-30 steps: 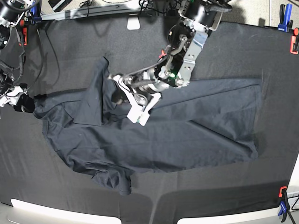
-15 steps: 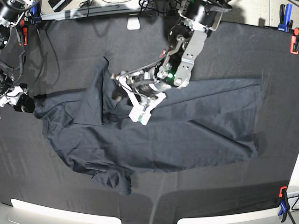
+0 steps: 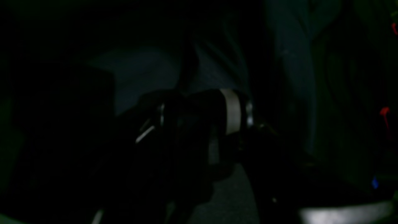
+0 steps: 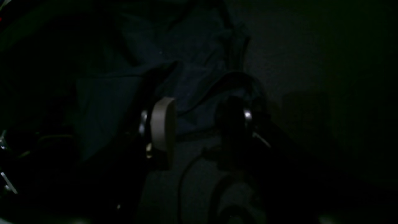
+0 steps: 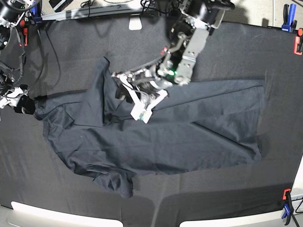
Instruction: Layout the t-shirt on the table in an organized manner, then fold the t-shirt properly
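Near table edge: the wide rectangular table dressed in matte black cloth shows a pale rim along the bottom of the base view, with a red and blue clamp at the near corner.
Garment: the large dark charcoal-navy short-sleeved t-shirt lies on the table, mid-surface, spread wide but creased; one bunched, folded part lies toward the near edge, and a flap is turned over the body on the base view's left.
Left gripper: the left gripper sits low over the shirt beside that flap. In its wrist view its fingers are dark and blurred; open or closed, and whether cloth is held, cannot be told.
Right gripper: the right gripper is at the shirt's end on the base view's far left. Its wrist view shows the jaws standing apart, a pale pad on one side, shirt fabric lying between and beyond them; nothing is pinched.
Far edge: a second red clamp and a blue clamp sit at the far corner.
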### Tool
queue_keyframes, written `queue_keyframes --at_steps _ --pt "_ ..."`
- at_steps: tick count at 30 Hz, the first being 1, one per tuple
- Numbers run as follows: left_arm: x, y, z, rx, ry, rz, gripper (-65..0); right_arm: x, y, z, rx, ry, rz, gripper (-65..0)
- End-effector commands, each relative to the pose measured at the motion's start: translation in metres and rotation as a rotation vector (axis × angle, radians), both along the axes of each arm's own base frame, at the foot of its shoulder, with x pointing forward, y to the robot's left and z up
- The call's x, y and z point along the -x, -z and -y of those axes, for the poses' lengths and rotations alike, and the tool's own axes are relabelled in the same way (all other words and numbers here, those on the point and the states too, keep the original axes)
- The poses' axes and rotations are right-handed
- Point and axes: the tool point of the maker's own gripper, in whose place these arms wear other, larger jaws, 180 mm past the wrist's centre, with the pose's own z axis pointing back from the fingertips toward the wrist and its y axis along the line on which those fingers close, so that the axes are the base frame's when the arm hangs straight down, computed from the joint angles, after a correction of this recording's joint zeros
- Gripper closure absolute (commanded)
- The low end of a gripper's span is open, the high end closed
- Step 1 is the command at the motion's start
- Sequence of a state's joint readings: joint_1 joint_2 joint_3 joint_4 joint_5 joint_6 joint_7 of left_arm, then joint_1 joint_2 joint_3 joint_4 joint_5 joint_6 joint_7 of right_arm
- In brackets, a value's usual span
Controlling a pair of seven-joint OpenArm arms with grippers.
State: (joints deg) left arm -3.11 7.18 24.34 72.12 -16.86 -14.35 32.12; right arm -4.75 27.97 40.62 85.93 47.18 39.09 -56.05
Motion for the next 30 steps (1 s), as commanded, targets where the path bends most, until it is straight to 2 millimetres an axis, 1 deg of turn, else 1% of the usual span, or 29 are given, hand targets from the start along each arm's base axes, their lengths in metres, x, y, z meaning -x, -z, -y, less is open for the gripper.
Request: queue_keyframes --at_steps 1,3,7,8,9,11,12,14,16,21,22,24,26,28,30 --pt "-0.006 -0.017 0.015 0.051 0.005 0.034 -18.9 -0.008 -0.02 0.004 0.021 -0.018 0.059 -26.4" --pt "-0.005 -0.014 0.016 0.056 0.003 0.036 -18.9 -0.008 -0.02 0.004 0.021 -0.018 0.058 -26.4" --pt "-0.01 -0.016 0.015 0.059 -0.004 0.047 -18.8 -0.008 -0.02 0.004 0.021 -0.018 0.056 -26.4" --pt "-0.011 -0.018 0.015 0.061 -0.004 0.051 -17.3 -0.007 -0.019 0.004 0.021 -0.018 0.056 -26.4" --pt "-0.012 -0.019 0.015 0.061 -0.004 0.053 -13.9 -0.007 -0.019 0.004 0.021 -0.018 0.056 -26.4" --pt "-0.013 -0.02 0.016 0.065 0.003 0.06 -3.6 -0.007 -0.019 0.004 0.022 -0.018 0.056 -26.4" --pt "-0.012 -0.022 0.018 0.072 0.015 0.064 0.0 -0.007 -0.019 0.004 0.022 -0.018 0.056 -26.4" --pt "-0.011 -0.028 0.021 0.106 0.018 0.061 0.0 -0.008 -0.02 0.004 0.021 -0.018 0.058 -26.4" --pt "-0.013 -0.039 0.022 0.142 0.012 0.062 0.0 -0.008 -0.02 0.004 0.021 -0.018 0.057 -26.4" --pt "-0.022 -0.08 0.021 0.166 0.022 0.156 0.0 -0.007 -0.019 0.004 0.024 -0.017 0.055 -26.4" --pt "-0.023 -0.086 0.021 0.17 0.021 0.171 0.0 -0.007 -0.019 0.004 0.024 -0.018 0.054 -26.4" --pt "-0.025 -0.087 0.019 0.149 0.022 0.192 0.0 -0.007 -0.019 0.004 0.024 -0.018 0.051 -26.4" --pt "-0.027 -0.081 0.014 0.094 0.022 0.214 0.0 -0.005 -0.017 0.004 0.025 -0.022 0.037 -26.4" --pt "-0.037 -0.075 0.003 0.045 -0.03 0.223 0.0 -0.004 -0.015 0.003 0.026 -0.024 0.027 -26.4" --pt "-0.051 -0.074 -0.013 0.014 -0.101 0.237 0.0 -0.004 -0.014 0.003 0.026 -0.025 0.022 -26.4"
